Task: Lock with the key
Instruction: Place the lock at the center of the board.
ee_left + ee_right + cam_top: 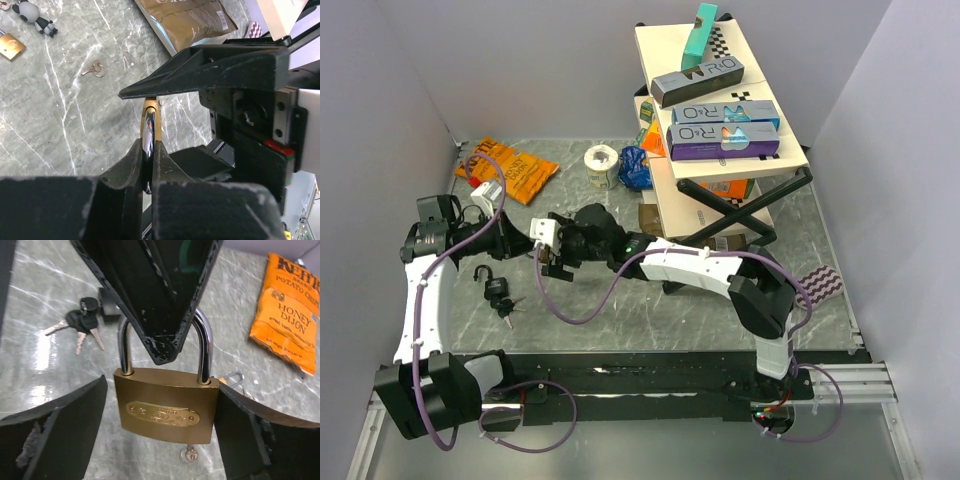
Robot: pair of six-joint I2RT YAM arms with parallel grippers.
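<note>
Right wrist: L tool (162, 347) clenched on padlock (165, 407) shackle, R tool (162, 390) released, astride lock body.

A lab test cell — blank walls (380, 90) around a marble-look table (650, 320) with a mounting rail (845, 378).

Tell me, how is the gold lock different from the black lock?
The gold lock hangs in the air, pinched by the left end effector; the black lock lies on the table. The gold lock's loop is shut; the black lock's looks swung open. Both are padlocks.
</note>
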